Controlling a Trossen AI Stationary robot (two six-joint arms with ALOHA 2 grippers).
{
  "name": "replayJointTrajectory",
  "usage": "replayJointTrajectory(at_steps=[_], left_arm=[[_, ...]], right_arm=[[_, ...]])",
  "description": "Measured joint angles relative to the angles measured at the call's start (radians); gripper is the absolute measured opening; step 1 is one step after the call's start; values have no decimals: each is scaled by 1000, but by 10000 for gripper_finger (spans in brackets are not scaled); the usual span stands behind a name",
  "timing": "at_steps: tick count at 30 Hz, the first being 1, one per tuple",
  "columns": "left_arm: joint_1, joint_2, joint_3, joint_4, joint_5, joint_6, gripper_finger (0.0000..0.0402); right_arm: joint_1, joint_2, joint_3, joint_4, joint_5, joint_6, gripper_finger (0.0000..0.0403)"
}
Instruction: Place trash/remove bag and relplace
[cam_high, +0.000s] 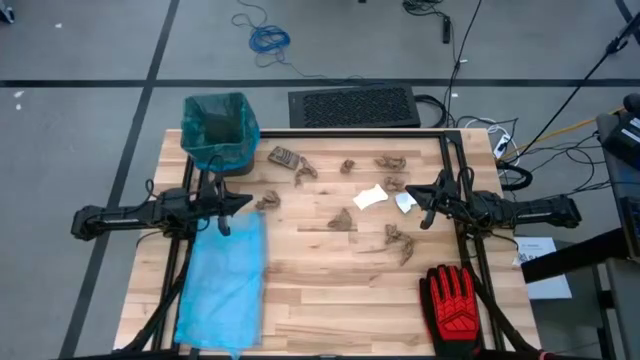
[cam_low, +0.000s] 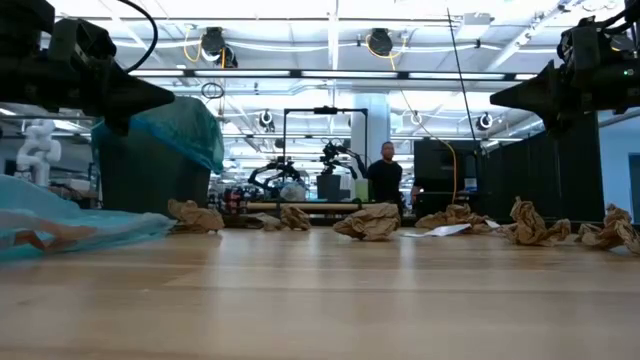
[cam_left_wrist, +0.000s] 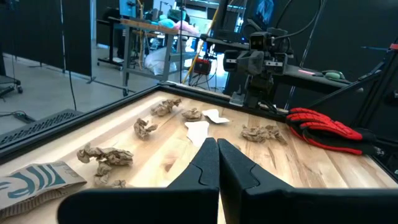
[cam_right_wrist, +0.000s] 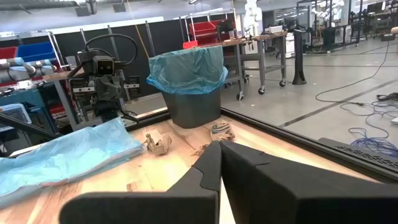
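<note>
Several crumpled brown paper scraps of trash (cam_high: 342, 221) and two white pieces (cam_high: 370, 197) lie scattered on the wooden table (cam_high: 330, 300). A dark bin lined with a blue bag (cam_high: 218, 128) stands at the far left corner. A spare blue bag (cam_high: 224, 280) lies flat at the near left. My left gripper (cam_high: 247, 203) hovers shut above the table by the spare bag's far end. My right gripper (cam_high: 412, 193) hovers shut near the white pieces. Both hang clear of the table and hold nothing.
A red-and-black glove (cam_high: 456, 303) lies at the near right corner. A small printed paper piece (cam_high: 285, 156) lies near the bin. The near middle part of the table is bare wood. Beyond the far edge, a black mat (cam_high: 353, 106) lies on the floor.
</note>
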Motion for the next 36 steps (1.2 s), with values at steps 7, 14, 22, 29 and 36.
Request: replayJointTrajectory(at_steps=[7,14,22,29,36], left_arm=[[0,0,0,0,0,0,0],[0,0,0,0,0,0,0],[0,0,0,12,-4,0,0],[0,-2,0,80,9,49,0],[0,6,0,139,30,85,0]], right_arm=[[0,0,0,0,0,0,0],[0,0,0,0,0,0,0],[0,0,0,0,0,0,0],[0,0,0,0,0,0,0],[0,0,0,0,1,0,0]])
